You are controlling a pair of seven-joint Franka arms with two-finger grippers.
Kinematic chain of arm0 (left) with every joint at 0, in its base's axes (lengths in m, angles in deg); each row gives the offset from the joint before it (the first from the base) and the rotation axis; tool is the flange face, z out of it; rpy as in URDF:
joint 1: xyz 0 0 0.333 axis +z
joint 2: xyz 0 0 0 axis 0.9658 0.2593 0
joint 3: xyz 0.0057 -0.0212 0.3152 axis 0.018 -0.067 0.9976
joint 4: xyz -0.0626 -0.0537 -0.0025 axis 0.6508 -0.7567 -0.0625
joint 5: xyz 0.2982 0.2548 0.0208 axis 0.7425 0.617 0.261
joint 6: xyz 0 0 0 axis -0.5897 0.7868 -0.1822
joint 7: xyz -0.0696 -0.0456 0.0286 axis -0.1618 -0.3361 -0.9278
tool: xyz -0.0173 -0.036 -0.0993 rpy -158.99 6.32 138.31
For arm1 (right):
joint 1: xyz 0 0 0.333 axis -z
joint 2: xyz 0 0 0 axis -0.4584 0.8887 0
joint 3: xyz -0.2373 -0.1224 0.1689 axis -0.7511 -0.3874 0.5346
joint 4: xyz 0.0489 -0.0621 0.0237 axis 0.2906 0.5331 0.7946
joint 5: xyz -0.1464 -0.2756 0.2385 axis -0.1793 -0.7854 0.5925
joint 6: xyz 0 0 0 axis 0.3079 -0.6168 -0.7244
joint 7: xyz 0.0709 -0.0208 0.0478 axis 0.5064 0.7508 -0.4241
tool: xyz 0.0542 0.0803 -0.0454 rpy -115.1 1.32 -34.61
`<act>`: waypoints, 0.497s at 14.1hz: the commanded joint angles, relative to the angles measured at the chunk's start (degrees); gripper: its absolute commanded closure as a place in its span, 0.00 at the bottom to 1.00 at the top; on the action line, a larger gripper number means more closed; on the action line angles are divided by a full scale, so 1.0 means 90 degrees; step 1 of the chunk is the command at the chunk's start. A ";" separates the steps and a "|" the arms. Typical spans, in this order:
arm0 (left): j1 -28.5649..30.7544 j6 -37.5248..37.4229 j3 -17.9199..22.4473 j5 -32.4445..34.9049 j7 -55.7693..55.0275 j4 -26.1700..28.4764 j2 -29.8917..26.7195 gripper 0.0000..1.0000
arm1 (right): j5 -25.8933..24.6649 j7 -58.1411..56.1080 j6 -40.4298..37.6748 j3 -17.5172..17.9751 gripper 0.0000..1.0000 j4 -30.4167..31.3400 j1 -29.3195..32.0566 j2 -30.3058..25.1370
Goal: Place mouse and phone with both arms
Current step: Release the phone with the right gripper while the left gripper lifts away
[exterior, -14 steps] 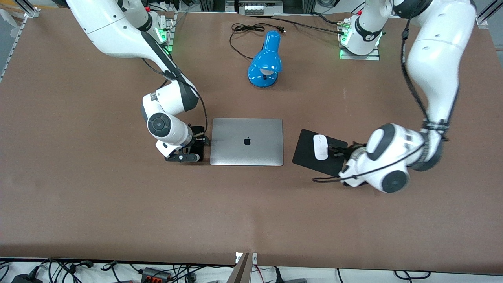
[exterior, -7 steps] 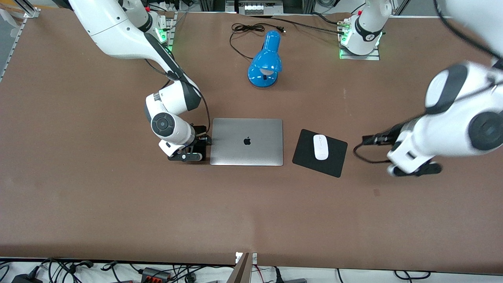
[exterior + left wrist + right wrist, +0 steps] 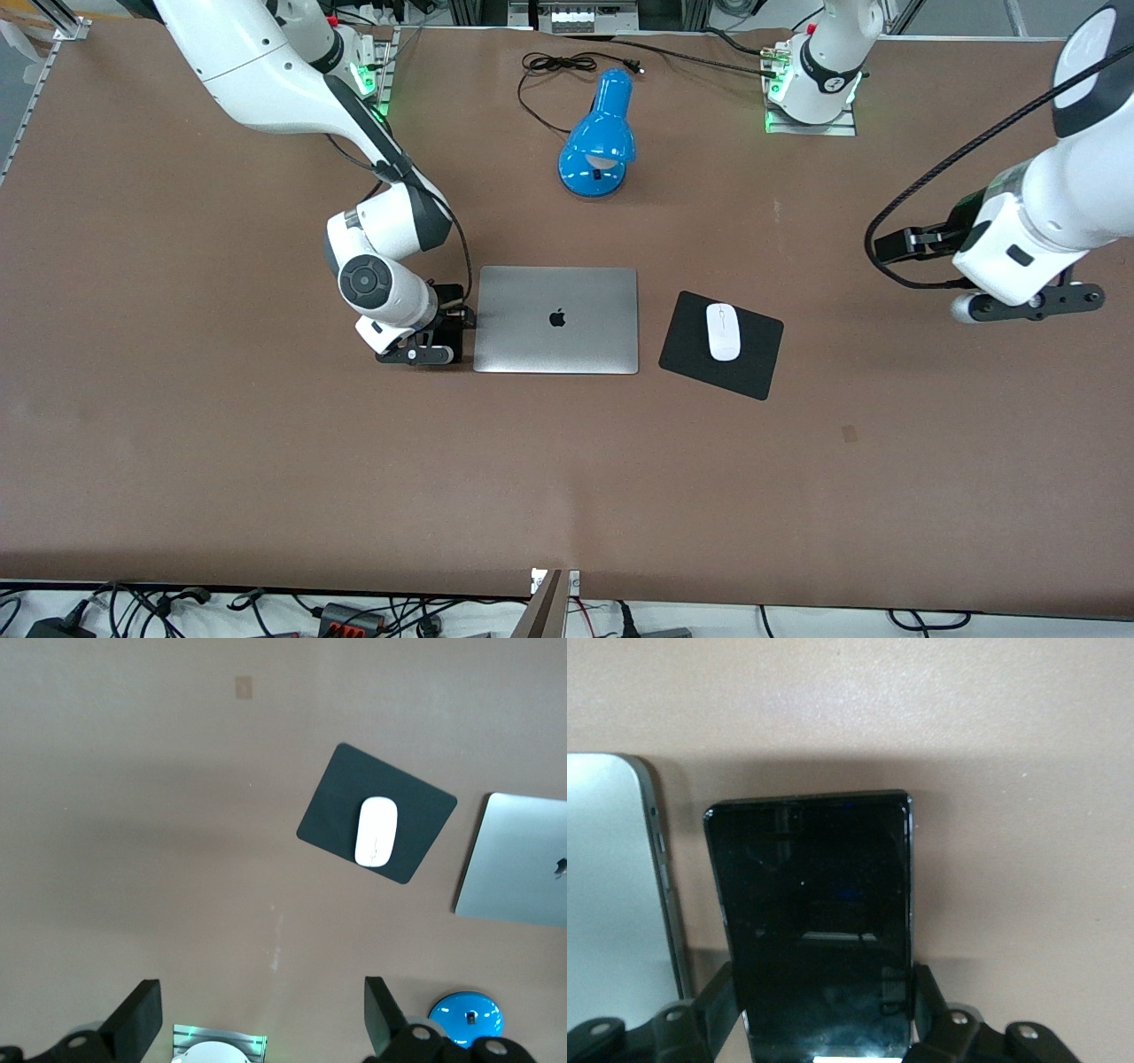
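The left gripper [image 3: 1028, 306] is now hanging empty with its jaws spread wide over bare table toward the left arm's end — a second ago it was right at the white mouse [image 3: 724, 331], which is lying alone on the black mouse pad [image 3: 687, 350], so that half of the job looks finished. The right gripper [image 3: 416, 354] is staying low beside the closed silver laptop [image 3: 555, 319], its fingers [image 3: 930, 997] flanking the black phone [image 3: 819, 921] on the table; whether they are gripping or letting go I cannot tell. The only mark readable is the Apple logo [image 3: 557, 317] on the lid — no writing anywhere. A blue desk lamp [image 3: 600, 137] is standing nearer the arm bases.
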 commanded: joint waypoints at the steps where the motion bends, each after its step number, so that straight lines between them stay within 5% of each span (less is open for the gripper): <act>1: 0.0107 0.0841 -0.0195 -0.0165 0.0084 0.1716 -0.1150 0.00 | 0.0015 0.0096 -0.0380 -0.0020 0.00 -0.0124 -0.0002 -0.0361; 7: 0.0448 0.1654 -0.0147 -0.0635 0.1155 0.2062 -0.1328 0.00 | -0.0014 -0.0069 -0.2019 -0.0040 0.00 -0.1244 0.0515 -0.1221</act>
